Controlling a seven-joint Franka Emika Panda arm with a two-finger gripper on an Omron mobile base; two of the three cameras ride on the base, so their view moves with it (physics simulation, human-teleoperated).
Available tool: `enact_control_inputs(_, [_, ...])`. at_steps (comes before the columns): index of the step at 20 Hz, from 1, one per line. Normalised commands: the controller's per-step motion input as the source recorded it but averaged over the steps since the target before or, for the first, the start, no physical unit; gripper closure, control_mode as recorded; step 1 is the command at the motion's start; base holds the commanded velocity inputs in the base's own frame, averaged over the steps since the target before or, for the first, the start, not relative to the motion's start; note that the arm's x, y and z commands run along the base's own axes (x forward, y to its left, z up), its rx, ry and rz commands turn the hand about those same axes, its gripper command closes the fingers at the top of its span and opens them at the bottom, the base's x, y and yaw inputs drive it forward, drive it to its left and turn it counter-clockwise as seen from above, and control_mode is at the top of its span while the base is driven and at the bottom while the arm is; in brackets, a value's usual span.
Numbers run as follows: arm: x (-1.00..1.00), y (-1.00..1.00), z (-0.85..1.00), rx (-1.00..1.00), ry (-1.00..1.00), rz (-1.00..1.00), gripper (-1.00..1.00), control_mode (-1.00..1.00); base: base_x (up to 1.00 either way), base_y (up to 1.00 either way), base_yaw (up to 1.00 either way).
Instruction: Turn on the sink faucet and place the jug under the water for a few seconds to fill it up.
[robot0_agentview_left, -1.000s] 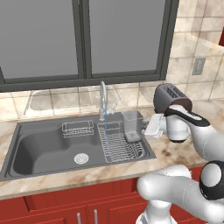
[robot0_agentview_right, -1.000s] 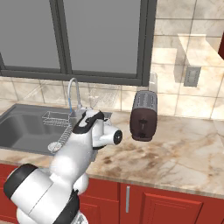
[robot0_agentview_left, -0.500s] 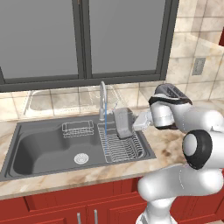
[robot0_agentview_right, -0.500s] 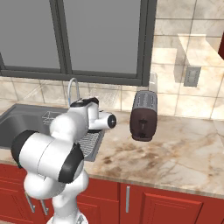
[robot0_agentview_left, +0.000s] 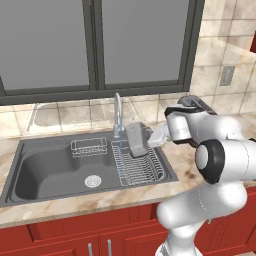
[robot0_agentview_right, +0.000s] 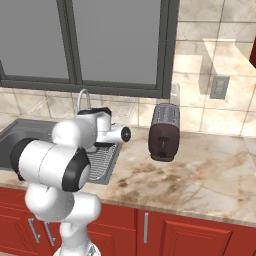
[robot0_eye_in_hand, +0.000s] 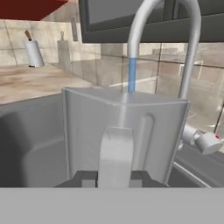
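Note:
The translucent grey jug (robot0_agentview_left: 135, 140) hangs over the right side of the sink (robot0_agentview_left: 50, 170), just beside the chrome faucet (robot0_agentview_left: 117, 106). My gripper (robot0_agentview_left: 149, 139) is shut on the jug's side handle (robot0_eye_in_hand: 115, 153) and reaches in from the right. In the hand view the jug (robot0_eye_in_hand: 87, 127) stands upright right in front of me. The thin blue water (robot0_eye_in_hand: 132, 74) runs from the faucet's spout (robot0_eye_in_hand: 144, 26) down past its open top. The faucet's lever (robot0_eye_in_hand: 205, 142) sticks out at the right. The water (robot0_agentview_left: 120, 131) also shows from the base.
A wire dish rack (robot0_agentview_left: 142, 167) lies in the sink under the jug, with a small wire basket (robot0_agentview_left: 89, 146) to its left. The dark toaster (robot0_agentview_right: 164, 131) stands on the marble counter (robot0_agentview_right: 200, 175) to the right. A window runs behind the sink.
My arm has swung left from beside the toaster, carrying the jug over the dish rack to the faucet's spout. The water was running throughout.

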Motion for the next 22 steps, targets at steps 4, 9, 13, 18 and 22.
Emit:
enact_control_inputs(4, [0.09, 0.12, -0.01, -0.03, 0.0, 0.05, 1.0, -1.0, 0.0, 0.0, 0.0])
enact_control_inputs(9, [0.19, 0.13, -0.01, -0.02, 0.0, 0.04, 1.0, -1.0, 0.0, 0.0, 0.0])
enact_control_inputs(13, [0.22, 0.15, -0.06, -0.03, 0.0, 0.04, 1.0, -1.0, 0.0, 0.0, 0.0])
enact_control_inputs(18, [0.22, 0.01, -0.14, -0.03, 0.0, 0.03, 1.0, -1.0, 0.0, 0.0, 0.0])
enact_control_inputs(22, [0.32, 0.03, -0.17, -0.03, 0.0, 0.02, 1.0, -1.0, 0.0, 0.0, 0.0])
